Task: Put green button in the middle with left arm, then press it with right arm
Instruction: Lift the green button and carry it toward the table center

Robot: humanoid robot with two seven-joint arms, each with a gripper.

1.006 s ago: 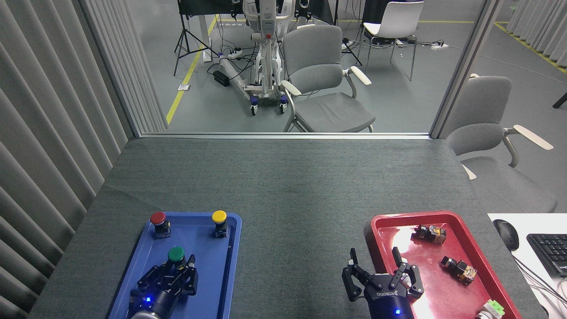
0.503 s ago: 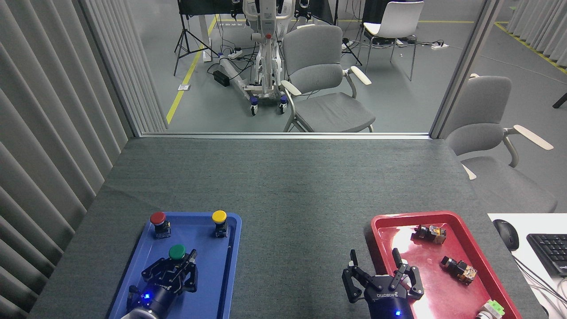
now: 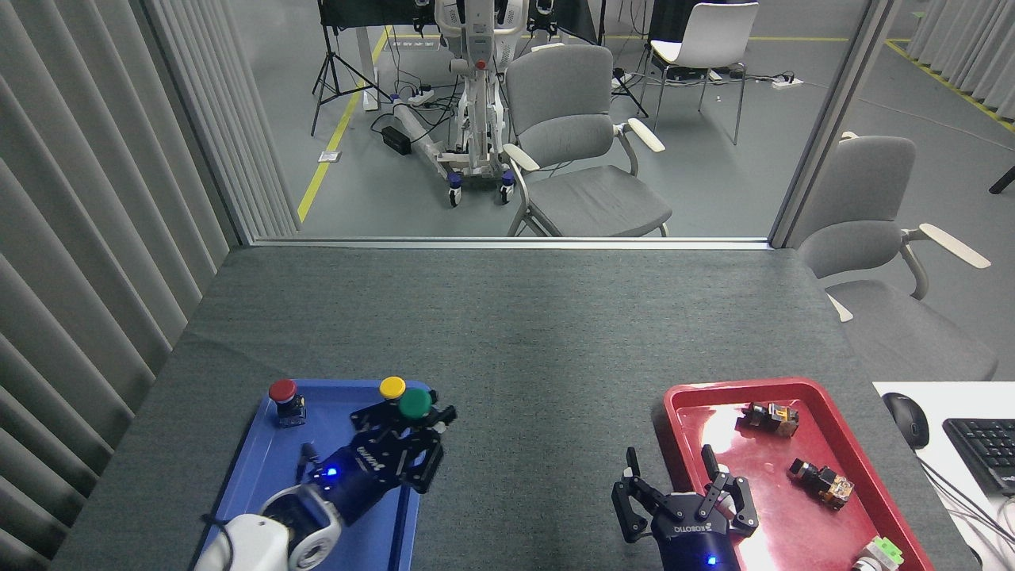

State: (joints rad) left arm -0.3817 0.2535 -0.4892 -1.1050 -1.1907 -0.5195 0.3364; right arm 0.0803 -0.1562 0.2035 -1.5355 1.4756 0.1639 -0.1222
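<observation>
Transfer step: your left gripper (image 3: 408,428), jaws clamped on the green button (image 3: 415,404), must carry toward 3 o'clock onto the middle (image 3: 539,412); right gripper (image 3: 682,492) waits, jaws wide.

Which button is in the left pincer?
The green button, held in the left pincer. Red button and yellow button stand free on the blue tray.

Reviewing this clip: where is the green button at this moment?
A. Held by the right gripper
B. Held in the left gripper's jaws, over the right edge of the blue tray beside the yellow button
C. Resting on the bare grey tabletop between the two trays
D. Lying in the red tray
B. The green button sits in the left gripper, whose jaws are closed on it, over the blue tray edge next to the yellow button.
</observation>
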